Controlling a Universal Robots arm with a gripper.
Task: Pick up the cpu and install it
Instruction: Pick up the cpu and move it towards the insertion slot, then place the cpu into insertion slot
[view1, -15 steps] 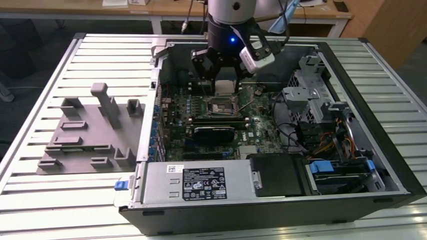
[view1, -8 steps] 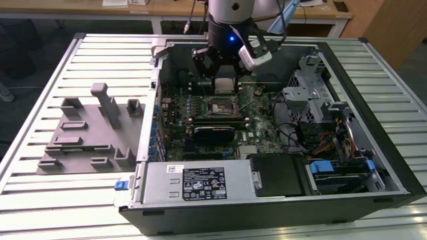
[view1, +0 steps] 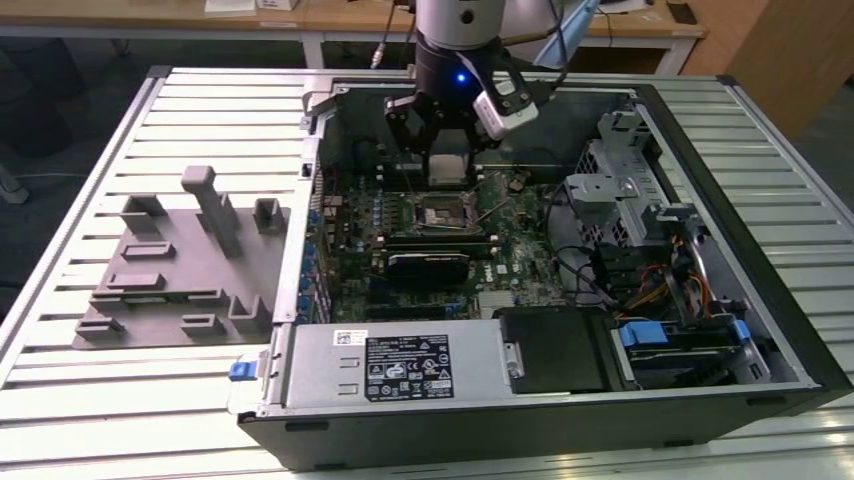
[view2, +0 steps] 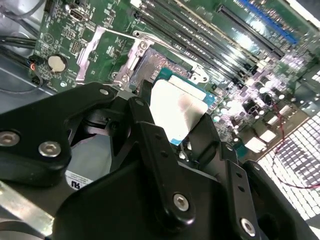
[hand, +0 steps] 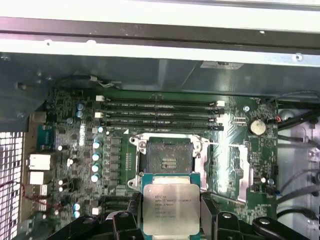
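Observation:
The cpu (view1: 450, 168) is a flat square chip with a silver top, and my gripper (view1: 449, 158) is shut on it, holding it by two opposite edges. It hangs inside the open computer case, a little above the motherboard and just short of the empty black socket (view1: 447, 212). In the first wrist view the cpu (hand: 171, 207) sits between two black fingers (hand: 129, 222), with the open socket (hand: 169, 156) just beyond it. The socket's metal load plate (hand: 235, 162) lies flipped open to one side. In the second wrist view the cpu (view2: 176, 110) partly covers the socket (view2: 159, 66).
The case (view1: 320, 200) lies open on a slatted white table. A grey fixture with blocks (view1: 174, 260) stands at the exterior view's left. A power supply (view1: 400, 365), a drive cage (view1: 627, 190) and loose cables (view1: 627, 270) crowd the case. Memory slots (hand: 160, 117) run beyond the socket.

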